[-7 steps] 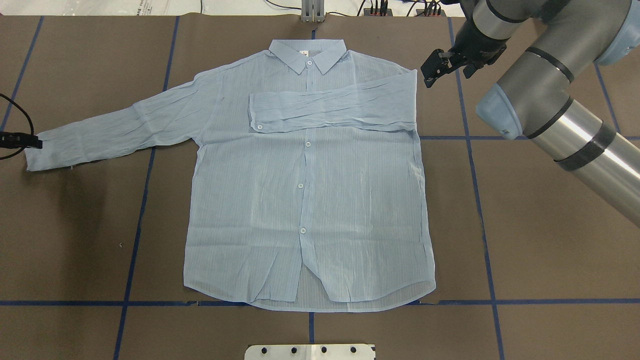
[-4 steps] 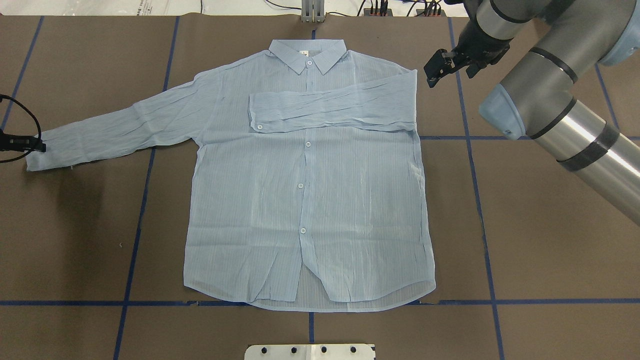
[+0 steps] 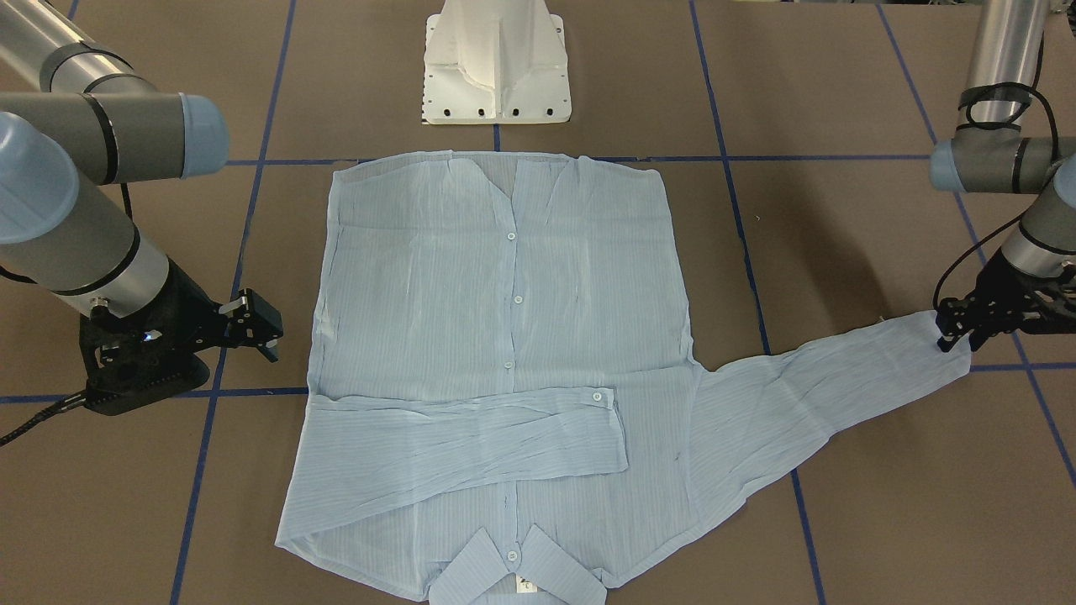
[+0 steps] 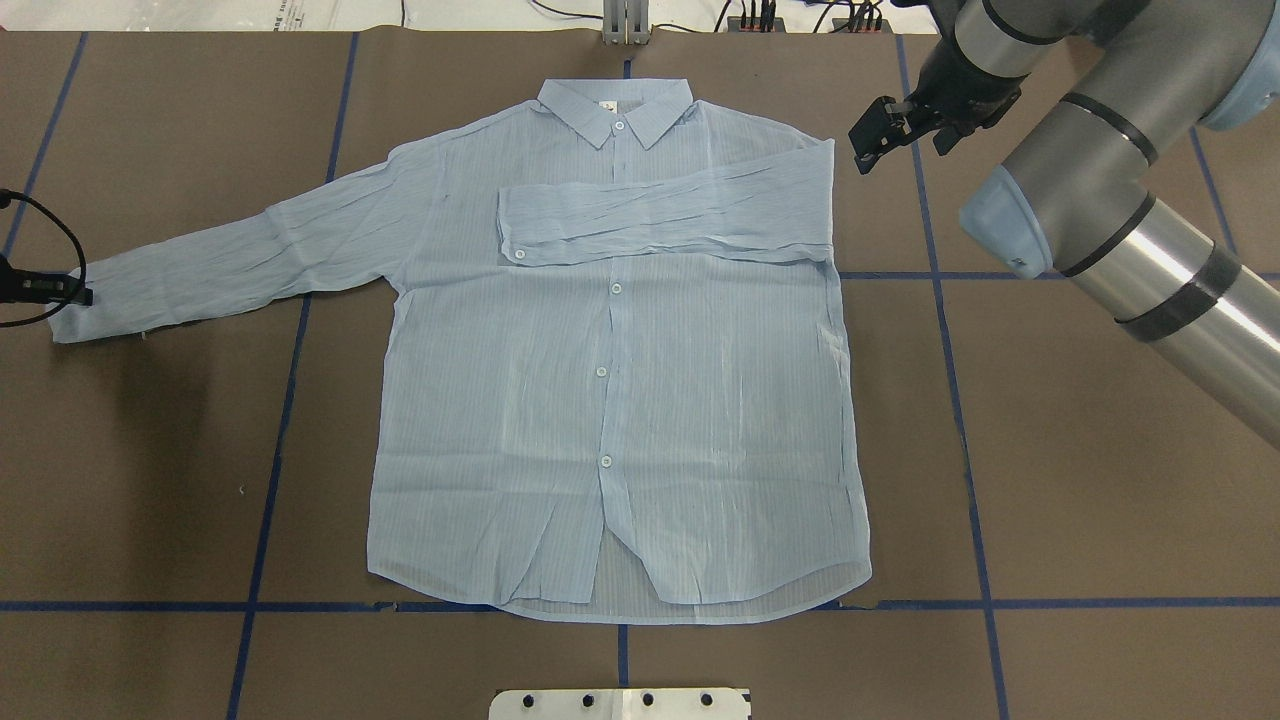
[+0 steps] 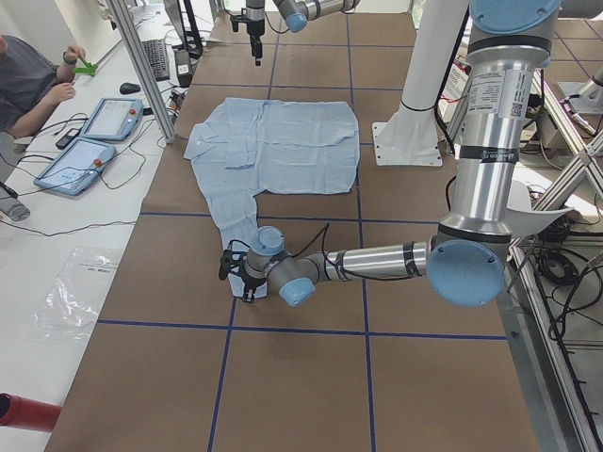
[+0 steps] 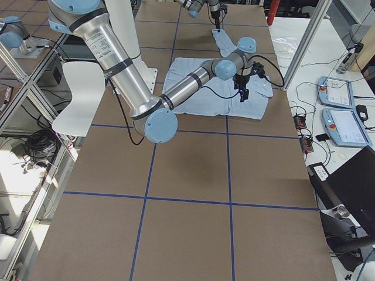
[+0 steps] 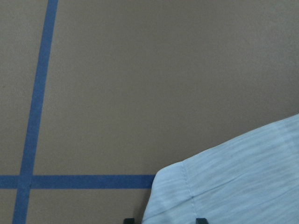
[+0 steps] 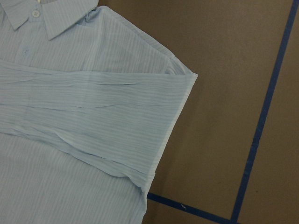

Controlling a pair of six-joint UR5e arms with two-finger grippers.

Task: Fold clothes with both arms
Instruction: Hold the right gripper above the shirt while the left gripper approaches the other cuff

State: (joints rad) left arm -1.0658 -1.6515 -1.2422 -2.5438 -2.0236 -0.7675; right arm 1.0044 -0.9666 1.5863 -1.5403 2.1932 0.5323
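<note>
1 sleeve [image 4: 665,215] folded; left gripper [image 3: 958,340], seemingly parted, straddles the other cuff [image 7: 224,186]: pinch next, sweep across; right gripper [image 4: 863,155]: open, empty.

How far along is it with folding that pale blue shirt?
Done: one sleeve of the pale-blue striped button-up shirt lies folded across its chest. In hand: the left gripper, open, straddles the cuff of the outstretched sleeve. Left: folding that sleeve in, then the body. The right gripper hovers empty beside the shoulder.

Finely striped pale-blue shirt [image 4: 610,400] on brown, blue-lined table [image 4: 1100,480].
</note>
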